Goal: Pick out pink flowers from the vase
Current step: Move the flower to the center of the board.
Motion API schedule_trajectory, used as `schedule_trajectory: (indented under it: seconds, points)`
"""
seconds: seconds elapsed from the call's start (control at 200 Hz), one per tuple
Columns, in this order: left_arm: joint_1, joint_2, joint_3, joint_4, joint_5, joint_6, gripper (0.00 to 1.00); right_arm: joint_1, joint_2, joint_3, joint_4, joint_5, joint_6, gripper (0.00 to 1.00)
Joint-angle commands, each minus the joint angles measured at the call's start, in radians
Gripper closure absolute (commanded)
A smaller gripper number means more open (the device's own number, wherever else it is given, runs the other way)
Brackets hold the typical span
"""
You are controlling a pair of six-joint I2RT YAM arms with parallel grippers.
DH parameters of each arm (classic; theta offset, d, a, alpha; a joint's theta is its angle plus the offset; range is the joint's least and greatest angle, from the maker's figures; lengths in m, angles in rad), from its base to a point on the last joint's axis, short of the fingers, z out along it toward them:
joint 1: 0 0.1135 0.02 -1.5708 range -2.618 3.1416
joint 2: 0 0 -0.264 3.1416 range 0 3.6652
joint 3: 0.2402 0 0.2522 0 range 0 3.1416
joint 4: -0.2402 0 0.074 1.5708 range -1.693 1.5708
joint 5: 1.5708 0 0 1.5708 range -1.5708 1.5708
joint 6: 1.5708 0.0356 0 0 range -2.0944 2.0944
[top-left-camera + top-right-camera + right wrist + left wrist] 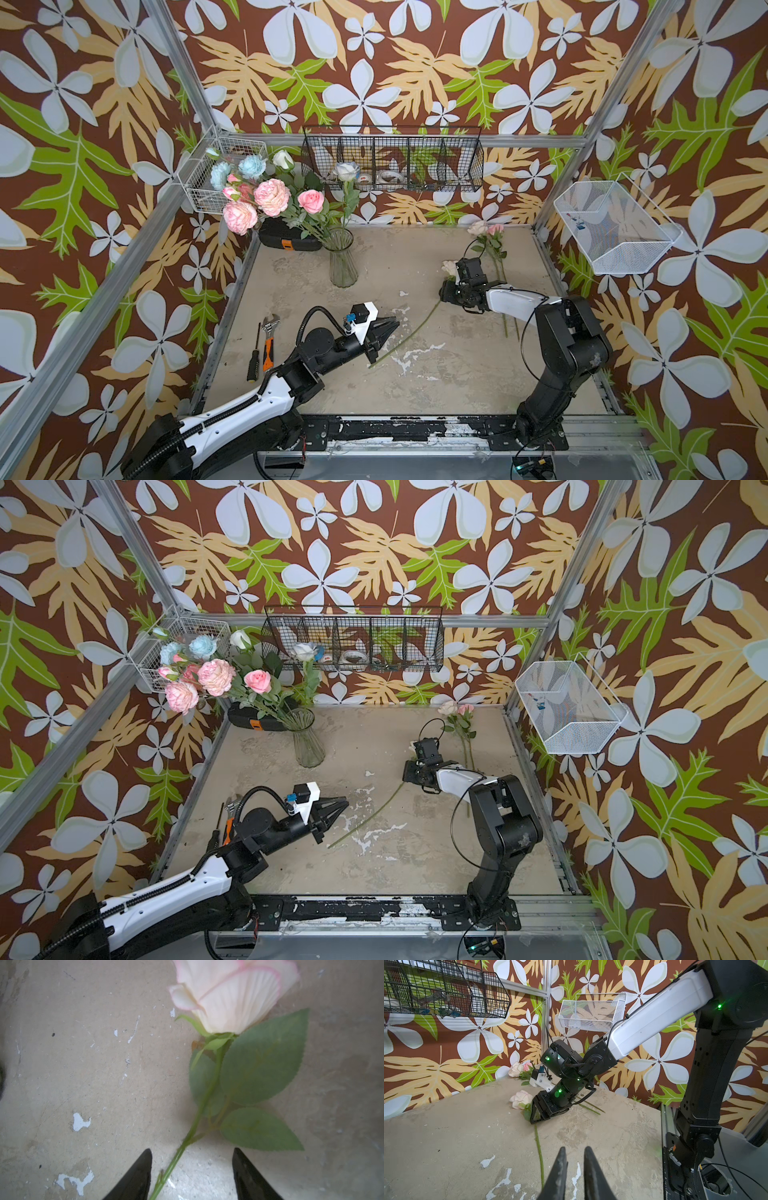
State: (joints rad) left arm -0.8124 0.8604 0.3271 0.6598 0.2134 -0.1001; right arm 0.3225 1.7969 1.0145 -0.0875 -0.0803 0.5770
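The clear ribbed vase [343, 262] [308, 739] stands at the back left of the table. It holds pink flowers: two ruffled heads [272, 197] [240, 216] and a rose [311, 200]. A pale blush rose [232, 995] [449, 267] lies flat on the table, its long stem [409, 332] running toward the front. My right gripper [192, 1150] [536, 1114] is open and points down, with that stem between its jaws but not pinched. My left gripper [574, 1149] [395, 322] is slightly open and empty, held high above the table. Two more roses [478, 227] [496, 228] lie at the back right.
Light blue flowers [251, 166] and white roses [283, 160] share the vase. A black case with an orange latch [286, 241] sits behind it. A wrench [269, 340] and a screwdriver [253, 361] lie at the left edge. Wire baskets [392, 160] [615, 228] hang on the walls.
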Motion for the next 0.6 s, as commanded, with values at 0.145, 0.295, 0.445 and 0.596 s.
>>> schedule_trajectory:
  seconds: [0.145, 0.295, 0.445, 0.596]
  points:
    - [0.001, 0.021, -0.002, 0.052, 0.012, 0.005, 0.57, 0.043, 0.06, 0.02, 0.04, 0.02, 0.073, 0.47]
    - [0.001, 0.024, 0.001, 0.054, 0.014, 0.005, 0.56, 0.049, 0.116, 0.069, 0.039, 0.043, 0.077, 0.73]
    - [0.001, 0.006, -0.006, 0.051, 0.014, 0.003, 0.55, 0.038, 0.166, 0.17, -0.021, 0.131, 0.035, 1.0]
    - [0.001, -0.017, -0.017, 0.048, 0.0, 0.007, 0.54, -0.001, 0.242, 0.327, -0.109, 0.2, -0.039, 1.0]
